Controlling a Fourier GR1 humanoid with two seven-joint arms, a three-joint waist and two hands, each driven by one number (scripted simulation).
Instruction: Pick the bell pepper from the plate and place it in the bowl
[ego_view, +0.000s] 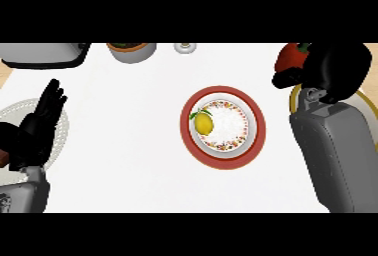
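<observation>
The right black hand is curled round the red bell pepper, held upright at the white counter's far right; the left black hand rests spread; the red-rimmed white bowl holds 1 yellow lemon.

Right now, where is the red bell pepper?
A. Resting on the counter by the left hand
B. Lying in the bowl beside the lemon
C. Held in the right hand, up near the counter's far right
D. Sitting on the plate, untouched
C: the right hand's fingers curl round the red bell pepper, while the bowl holds only the lemon.
</observation>
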